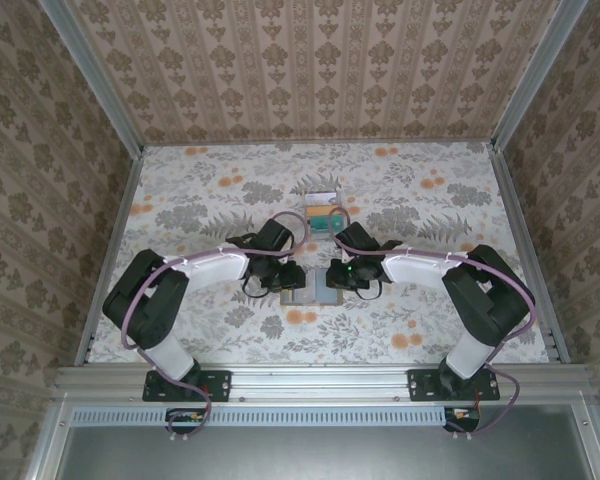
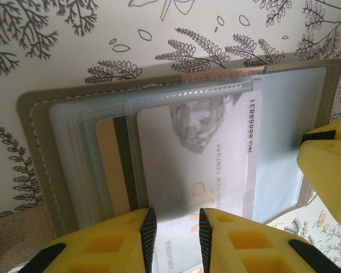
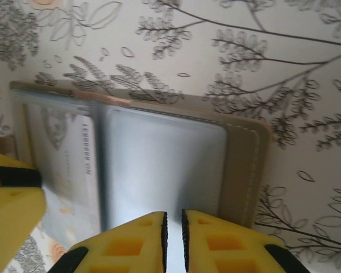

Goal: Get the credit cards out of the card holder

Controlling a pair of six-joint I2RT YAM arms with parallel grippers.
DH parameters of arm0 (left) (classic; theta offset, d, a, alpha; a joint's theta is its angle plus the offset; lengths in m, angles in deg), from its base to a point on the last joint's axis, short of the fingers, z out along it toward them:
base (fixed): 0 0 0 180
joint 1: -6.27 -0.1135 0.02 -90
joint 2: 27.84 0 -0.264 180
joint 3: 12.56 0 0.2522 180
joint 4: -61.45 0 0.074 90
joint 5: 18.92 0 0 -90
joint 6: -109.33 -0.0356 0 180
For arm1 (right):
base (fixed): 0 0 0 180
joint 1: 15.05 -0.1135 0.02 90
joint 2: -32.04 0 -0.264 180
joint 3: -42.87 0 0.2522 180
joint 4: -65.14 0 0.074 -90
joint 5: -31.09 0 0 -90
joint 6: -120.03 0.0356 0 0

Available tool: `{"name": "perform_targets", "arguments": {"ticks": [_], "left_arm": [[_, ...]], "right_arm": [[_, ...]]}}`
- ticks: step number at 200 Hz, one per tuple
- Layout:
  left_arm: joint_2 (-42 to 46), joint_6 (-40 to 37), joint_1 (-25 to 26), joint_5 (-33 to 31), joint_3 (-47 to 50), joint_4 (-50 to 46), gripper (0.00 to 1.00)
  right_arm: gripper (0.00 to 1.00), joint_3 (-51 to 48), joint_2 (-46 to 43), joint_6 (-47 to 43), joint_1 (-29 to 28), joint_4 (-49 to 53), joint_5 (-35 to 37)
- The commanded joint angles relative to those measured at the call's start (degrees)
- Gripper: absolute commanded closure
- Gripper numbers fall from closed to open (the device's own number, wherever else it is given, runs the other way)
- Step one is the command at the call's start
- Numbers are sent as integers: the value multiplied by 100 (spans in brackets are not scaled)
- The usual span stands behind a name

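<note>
The card holder (image 1: 314, 293) lies open and flat on the floral table between my two grippers; its olive rim (image 2: 34, 148) frames pale blue-grey slots. In its left panel sits a pale credit card (image 2: 204, 153) printed with a number, and a tan card (image 2: 111, 165) is tucked behind it. My left gripper (image 2: 174, 230) hovers over the pale card's near end, jaws a little apart, with only the card's face in the gap. My right gripper (image 3: 173, 242) is over the near edge of the right panel (image 3: 247, 170), jaws a narrow slit apart. The pale card (image 3: 62, 165) also shows there.
A small white-rimmed box (image 1: 323, 212) with teal and orange contents stands just beyond the card holder. Each gripper's yellow finger intrudes into the other's wrist view. Patterned walls enclose the table on three sides.
</note>
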Motion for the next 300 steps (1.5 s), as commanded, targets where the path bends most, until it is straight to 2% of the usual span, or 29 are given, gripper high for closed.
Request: {"name": "perform_targets", "arguments": {"ticks": [1, 27, 50, 155, 219, 300], "left_arm": [[-218, -59, 33, -70, -83, -276, 71], [-218, -63, 34, -87, -100, -312, 73], [-225, -62, 35, -105, -99, -330, 73], [-246, -45, 44, -96, -60, -329, 73], [-271, -26, 47, -140, -30, -349, 74], [-297, -26, 92, -130, -39, -347, 74]], "right_arm": [[80, -34, -89, 46, 0, -475, -500], [80, -53, 111, 214, 0, -943, -1005], [80, -34, 270, 288, 16, -1034, -1124], [79, -45, 573, 352, 70, -1050, -1292], [79, -350, 118, 317, 245, -964, -1144], [80, -278, 504, 502, 237, -1474, -1606]]}}
